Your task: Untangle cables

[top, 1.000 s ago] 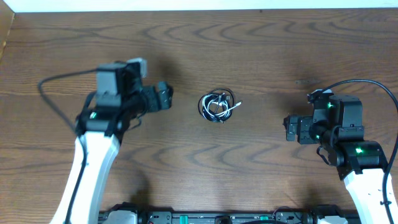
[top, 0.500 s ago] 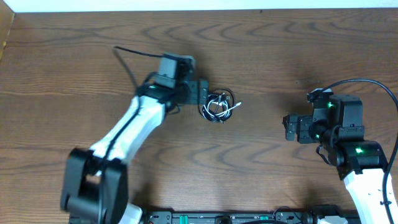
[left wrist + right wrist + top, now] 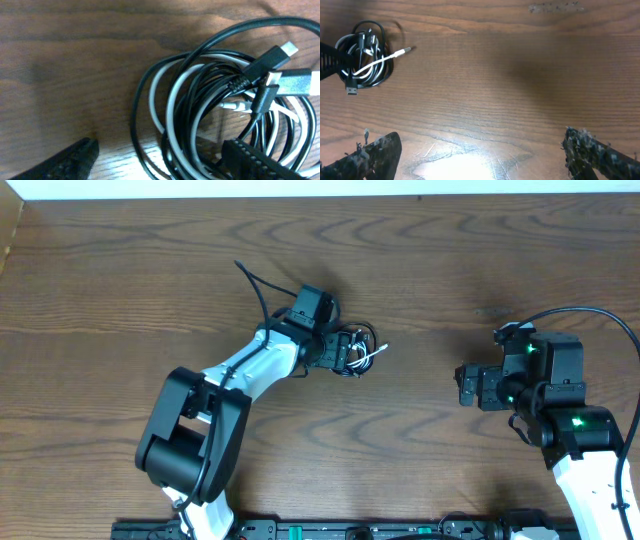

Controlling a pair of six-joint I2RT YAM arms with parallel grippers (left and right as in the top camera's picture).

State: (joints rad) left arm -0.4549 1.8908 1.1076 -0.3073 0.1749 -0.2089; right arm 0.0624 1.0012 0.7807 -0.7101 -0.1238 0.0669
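Centre frame, I hold the left tool point(image 3: 338, 352) open astride the coiled cables point(image 3: 215, 95), poised to pinch a strand. The right tool point(image 3: 482, 157), also open, idles at right.

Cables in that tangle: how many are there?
3. Two black cables and a white cable, wound together at the middle of the overhead view. Another could be hidden inside the loops.

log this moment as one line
left fingers open at cables | right fingers open, away from cables | cables coiled together
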